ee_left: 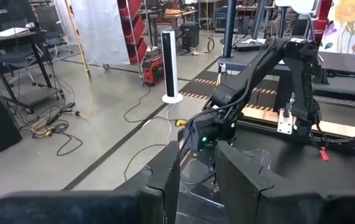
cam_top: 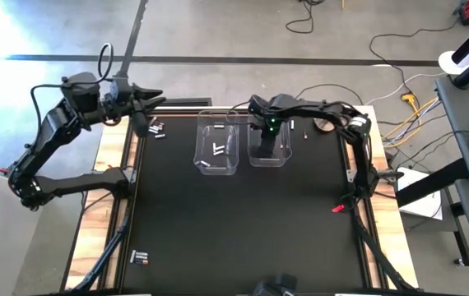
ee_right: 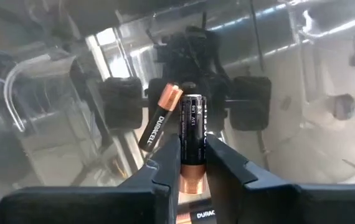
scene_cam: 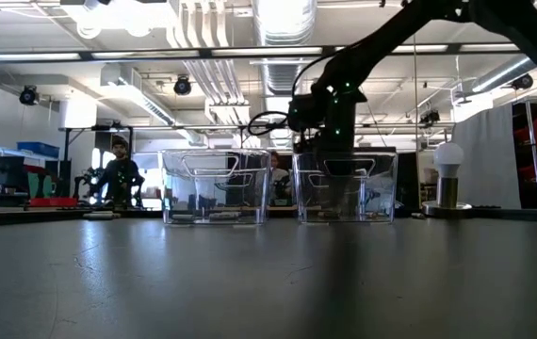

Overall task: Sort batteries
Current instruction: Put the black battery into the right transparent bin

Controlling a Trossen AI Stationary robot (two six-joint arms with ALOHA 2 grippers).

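While the left gripper [cam_top: 154,102] hovers at the upper left of the high view, fingers slightly apart and empty, the right gripper [ee_right: 193,163] (inside the right-hand clear bin [cam_top: 269,150]) pinches a dark copper-ended battery [ee_right: 192,143], another [ee_right: 159,118] just beside it.

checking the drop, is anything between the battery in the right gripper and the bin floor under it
Nothing visible blocks it. The right gripper holds a dark copper-ended battery inside the right clear bin; one Duracell battery already lies beside it.
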